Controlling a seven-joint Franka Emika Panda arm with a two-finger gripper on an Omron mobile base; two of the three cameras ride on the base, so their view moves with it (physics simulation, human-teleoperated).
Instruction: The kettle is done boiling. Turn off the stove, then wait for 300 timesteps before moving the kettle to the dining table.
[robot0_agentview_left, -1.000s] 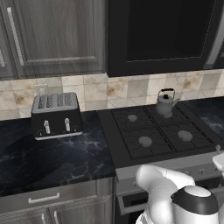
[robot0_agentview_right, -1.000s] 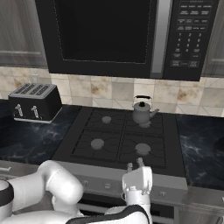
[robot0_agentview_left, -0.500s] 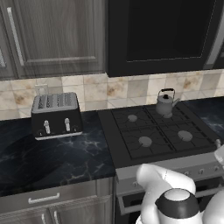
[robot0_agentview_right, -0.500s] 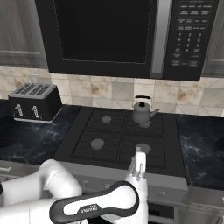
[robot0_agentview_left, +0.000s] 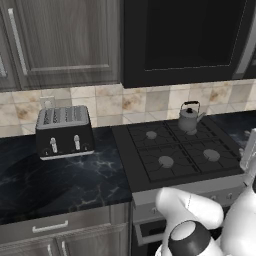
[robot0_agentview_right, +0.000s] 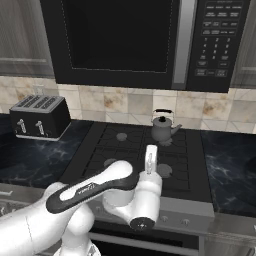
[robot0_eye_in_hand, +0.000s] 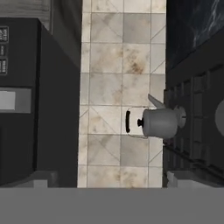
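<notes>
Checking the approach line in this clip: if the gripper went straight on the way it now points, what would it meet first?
Probably the kettle: it sits near the middle of the hand view, on a rear burner of the stove, with the tiled wall behind it. The gripper is open and empty. Depth is hard to judge.

count: one kettle (robot0_agentview_left: 189, 119), one stove (robot0_agentview_left: 175, 156) with four burners, one toaster (robot0_agentview_left: 63, 131) on the bench (robot0_agentview_left: 55, 185), four slots, two levers on its front. one microwave (robot0_agentview_right: 145, 42) above the stove. one wall outlet (robot0_agentview_left: 47, 102) behind the toaster.
</notes>
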